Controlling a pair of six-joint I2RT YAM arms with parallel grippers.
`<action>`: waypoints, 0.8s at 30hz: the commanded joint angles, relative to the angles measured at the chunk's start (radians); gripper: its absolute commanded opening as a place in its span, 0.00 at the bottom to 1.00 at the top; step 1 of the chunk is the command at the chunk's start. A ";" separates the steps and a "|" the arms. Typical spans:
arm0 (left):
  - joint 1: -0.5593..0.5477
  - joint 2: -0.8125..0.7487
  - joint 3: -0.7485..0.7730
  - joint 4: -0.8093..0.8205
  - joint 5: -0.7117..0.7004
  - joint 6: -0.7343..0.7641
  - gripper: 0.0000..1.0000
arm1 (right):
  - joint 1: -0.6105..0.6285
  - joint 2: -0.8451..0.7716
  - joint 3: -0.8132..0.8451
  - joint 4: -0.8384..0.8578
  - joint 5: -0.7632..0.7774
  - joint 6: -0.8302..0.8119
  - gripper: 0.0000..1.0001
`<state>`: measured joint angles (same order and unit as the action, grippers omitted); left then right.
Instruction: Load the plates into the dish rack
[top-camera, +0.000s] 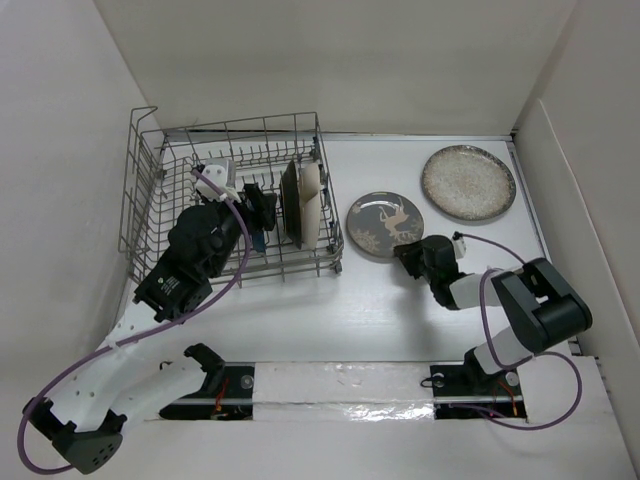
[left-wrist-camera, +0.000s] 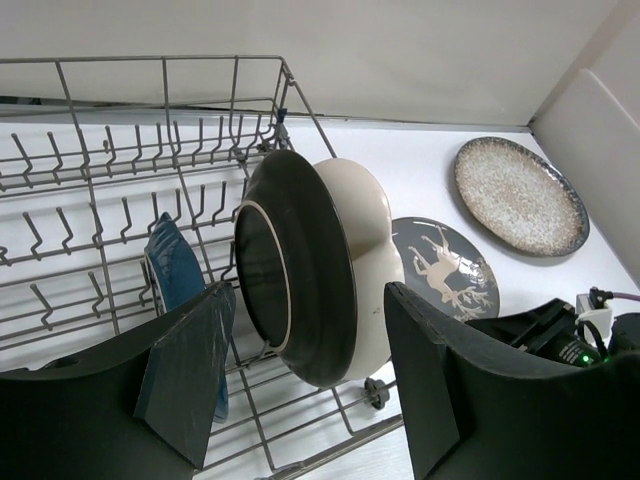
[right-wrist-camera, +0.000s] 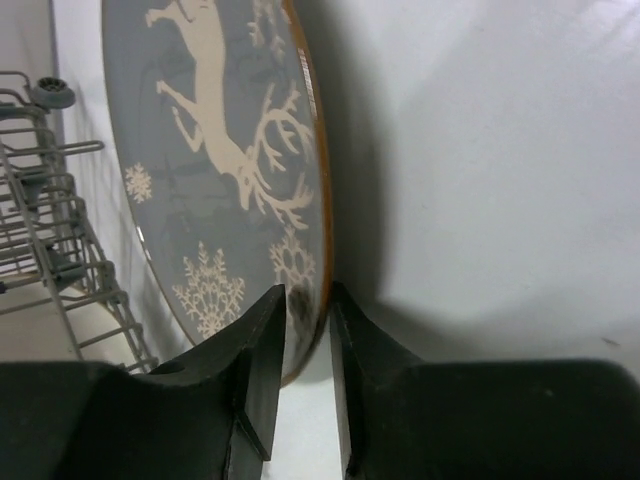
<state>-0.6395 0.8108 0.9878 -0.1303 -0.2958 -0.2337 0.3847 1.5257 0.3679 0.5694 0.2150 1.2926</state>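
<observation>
- The dish rack (top-camera: 150, 215) at the far left corner held 3 upright plates, a blue one and a dark-backed plate (left-wrist-camera: 290, 280) against a cream plate (left-wrist-camera: 365, 240).
- The left gripper (left-wrist-camera: 310, 300) hung in the rack beside them, fingers spread, empty.
- The right gripper (right-wrist-camera: 307, 295) was open around the rim of the deer plate (top-camera: 385, 222), mid-table.
- The speckled plate (top-camera: 467, 182) lay flat near the far right corner.

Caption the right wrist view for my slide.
Right gripper open around the deer plate's rim, dish rack at left.
</observation>
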 joint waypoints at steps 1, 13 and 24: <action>0.000 -0.021 -0.009 0.055 0.009 0.000 0.58 | -0.010 0.042 0.006 0.004 -0.002 -0.009 0.39; 0.000 -0.019 -0.011 0.058 0.017 -0.001 0.58 | -0.010 0.179 0.045 0.070 -0.005 0.105 0.30; 0.000 -0.007 -0.009 0.061 0.024 -0.001 0.58 | 0.057 -0.020 -0.001 0.074 0.138 0.053 0.00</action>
<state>-0.6395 0.8047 0.9878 -0.1223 -0.2871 -0.2337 0.4088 1.5944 0.3855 0.7071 0.2455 1.4242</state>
